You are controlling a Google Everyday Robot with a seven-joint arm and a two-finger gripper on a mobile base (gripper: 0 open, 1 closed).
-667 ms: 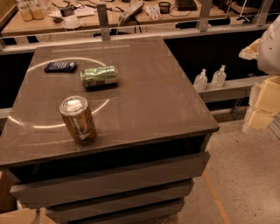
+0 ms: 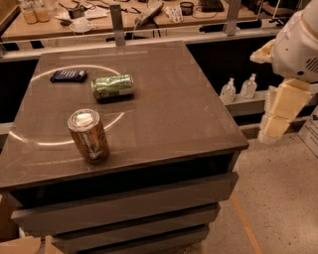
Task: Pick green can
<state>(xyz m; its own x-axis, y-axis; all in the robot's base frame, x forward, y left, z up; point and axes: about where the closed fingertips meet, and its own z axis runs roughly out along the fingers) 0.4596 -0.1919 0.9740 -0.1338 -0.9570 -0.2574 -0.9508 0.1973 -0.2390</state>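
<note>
The green can (image 2: 112,87) lies on its side on the dark cabinet top (image 2: 169,109), toward the back left, with its silver ends facing left and right. My gripper (image 2: 279,113) hangs off the right edge of the cabinet, over the floor. It is well to the right of the can and holds nothing.
A brown-gold can (image 2: 88,135) with a silver top stands upright near the front left. A small dark blue packet (image 2: 68,75) lies at the back left. Two clear bottles (image 2: 237,89) stand on a low ledge to the right. A cluttered desk (image 2: 149,15) runs behind.
My arm and gripper have shifted slightly left, toward the cabinet's right edge. The cans and the packet have not moved.
</note>
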